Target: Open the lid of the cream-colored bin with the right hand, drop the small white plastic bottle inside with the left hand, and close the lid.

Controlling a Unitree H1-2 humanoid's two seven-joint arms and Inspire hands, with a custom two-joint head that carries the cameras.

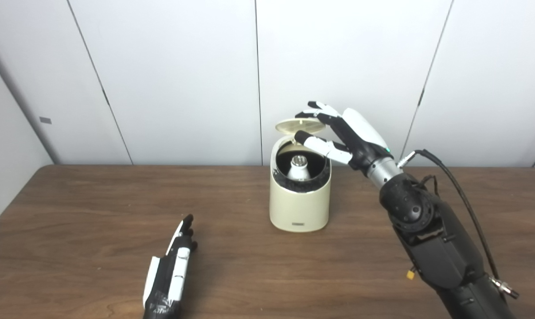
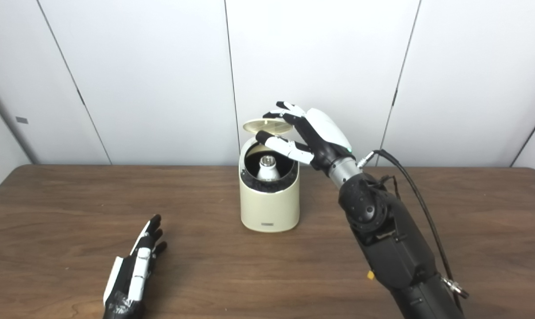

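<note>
Bottle [image 1: 299,167] sits upright inside the bin [image 1: 299,208], its cap showing through the round mouth, so I judge the drop finished and the closing step in hand. The bin stands mid-table [image 1: 94,212], near the back edge. The lid [image 1: 299,125] is tipped up on its hinge at the far side, nearly level above the opening.

My right hand [image 1: 342,133] is raised over the bin's right rear. My fingers [image 1: 320,110] reach across the lid's right edge from above, and my thumb [image 1: 314,142] stretches under it, over the rim. They look set on either side of the lid, but I cannot tell whether they pinch it or only rest against it. The forearm climbs steeply from the lower right, wrist bent toward the bin.

As I judge it, the next move calls for lowering the lid onto the rim, following the hinge's arc, and drawing my thumb out before it gets trapped.

My left hand [image 1: 172,270] lies low over the table near the front left, fingers straight, spread slightly and holding nothing, well apart from the bin.
</note>
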